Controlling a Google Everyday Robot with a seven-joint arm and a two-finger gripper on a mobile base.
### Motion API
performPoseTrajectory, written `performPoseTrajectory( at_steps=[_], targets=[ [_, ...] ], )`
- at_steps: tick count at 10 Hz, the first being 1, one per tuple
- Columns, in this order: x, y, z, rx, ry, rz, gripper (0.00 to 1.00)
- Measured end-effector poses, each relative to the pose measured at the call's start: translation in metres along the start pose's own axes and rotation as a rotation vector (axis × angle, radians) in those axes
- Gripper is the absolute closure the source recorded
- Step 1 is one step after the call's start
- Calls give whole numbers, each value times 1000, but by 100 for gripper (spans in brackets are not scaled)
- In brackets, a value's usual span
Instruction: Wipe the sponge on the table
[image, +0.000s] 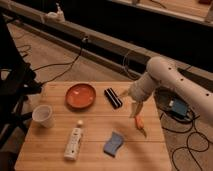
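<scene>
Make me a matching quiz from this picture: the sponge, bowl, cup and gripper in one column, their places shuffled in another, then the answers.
1. sponge
2. bowl
3. cup
4. gripper

A. by the table's left edge
B. over the right side, close to the small orange object
C. near the front, right of the white bottle
D. at the back, left of the black block

Pairs: 1-C, 2-D, 3-A, 4-B.

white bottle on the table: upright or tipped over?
Tipped over: bottle lies flat on the table, cap toward the bowl. The end effector hangs over the table's right side, apart from it.
</scene>
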Motion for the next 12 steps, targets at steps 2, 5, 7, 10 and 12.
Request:
performPoseTrajectory(
  at_steps=[2, 5, 7, 10, 12],
  targets=[
    [-9, 8, 4, -14, -26, -64, 29],
    [-9, 7, 4, -14, -26, -66, 29],
    [-9, 10, 5, -24, -18, -72, 29],
    [-11, 35, 25, -169, 68, -261, 29],
    [-13, 51, 51, -273, 103, -381, 29]
  ],
)
